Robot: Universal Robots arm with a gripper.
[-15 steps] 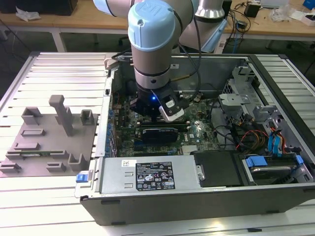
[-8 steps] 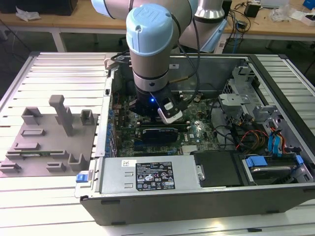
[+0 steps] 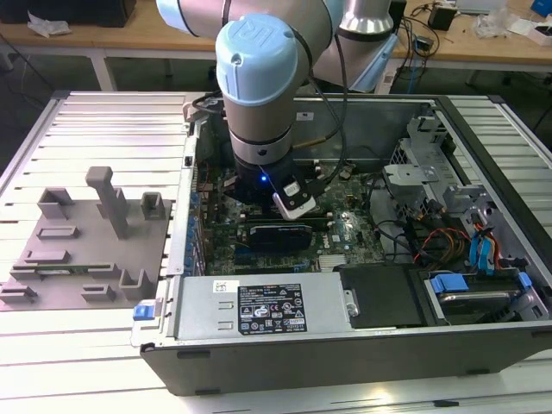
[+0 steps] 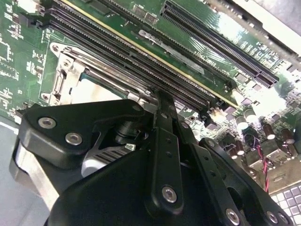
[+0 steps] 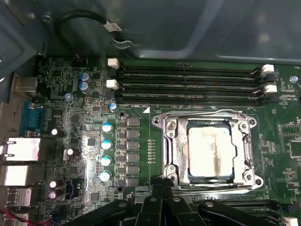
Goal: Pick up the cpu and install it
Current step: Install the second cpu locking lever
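In the exterior view, the pale-blue jointed robot arm [image 3: 259, 78] reaches down into the open dark-grey metal computer case [image 3: 345, 345] at the frame's centre, over the green motherboard [image 3: 345, 226]. A grey moulded parts tray [image 3: 82, 250] lies at the left on the slatted worktop [image 3: 112, 112].

In the first wrist view, the small square silvery-white cpu [image 5: 211, 151] sits inside the steel-framed socket [image 5: 165, 136], right of centre. The black hand [image 5: 162, 207] at the lower edge appears closed and holds nothing.

In the second wrist view, the hand's black linkages cover the lower half, the socket just above them.
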